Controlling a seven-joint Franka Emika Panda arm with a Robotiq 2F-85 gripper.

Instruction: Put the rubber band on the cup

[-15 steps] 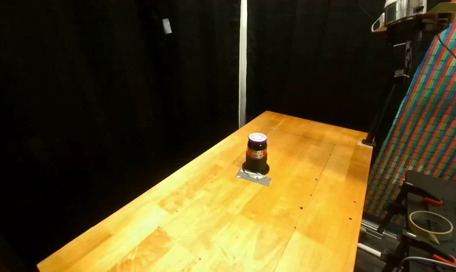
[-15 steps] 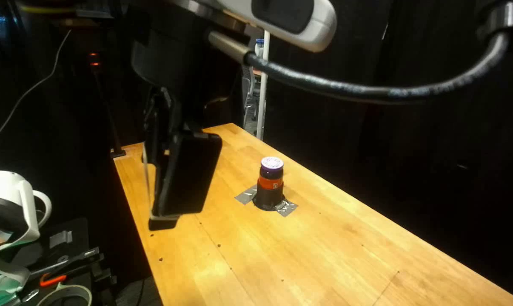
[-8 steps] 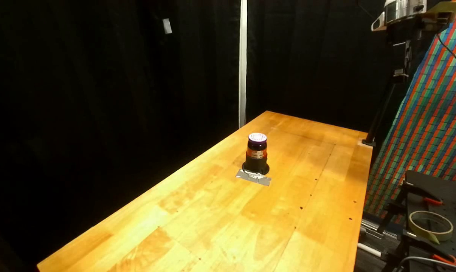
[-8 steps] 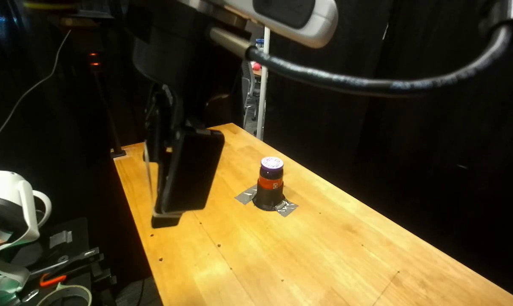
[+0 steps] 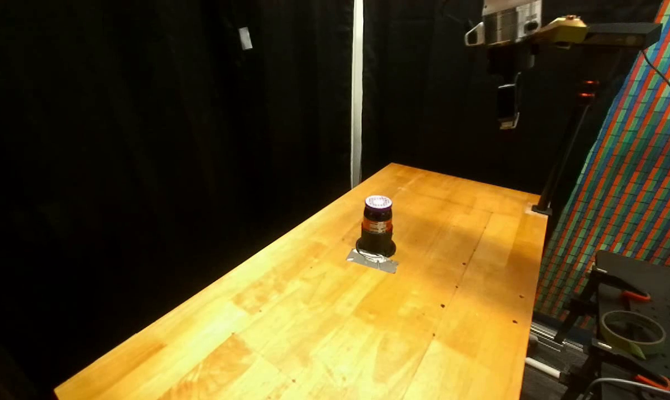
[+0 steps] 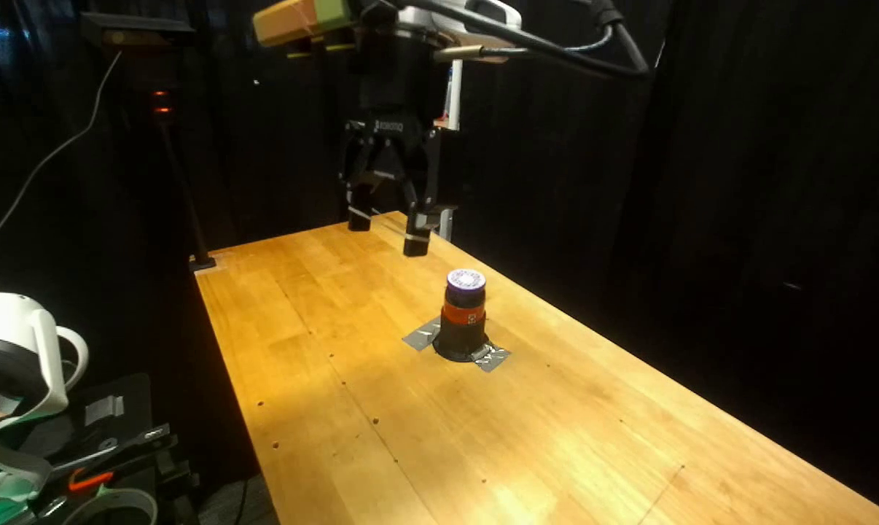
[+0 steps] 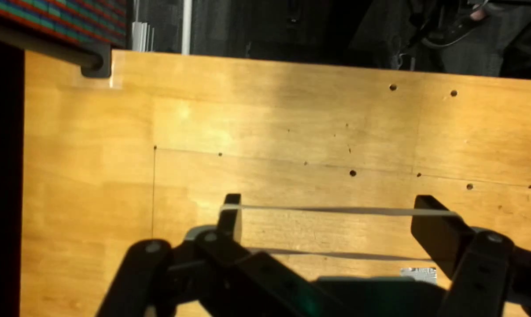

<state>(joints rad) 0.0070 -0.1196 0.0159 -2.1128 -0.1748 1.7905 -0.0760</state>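
The cup (image 5: 378, 225) stands upright on the wooden table in both exterior views (image 6: 463, 313). It is a small dark cylinder with an orange-red band and a pale, purple-edged top. In the wrist view it does not show. My gripper (image 6: 388, 235) is open, fingers down, above and beyond the cup, apart from it. It also shows small and dark in an exterior view (image 5: 508, 119). In the wrist view the open fingers (image 7: 327, 207) hold the pale rubber band (image 7: 327, 210) stretched around their outsides, in two nearly parallel strands. Nothing else is between them.
Grey tape (image 6: 492, 357) lies at the cup's base; a piece shows in the wrist view (image 7: 419, 275). A lamp pole (image 5: 560, 161) stands at a table corner. A dark side table (image 5: 640, 278) holds a tape roll (image 5: 634, 333). A thick cable (image 6: 571, 58) hangs from the arm.
My gripper has moved away from the camera in an exterior view and left in an exterior view, and has turned so both fingers show. The band stays around the fingers. The cup has not moved.
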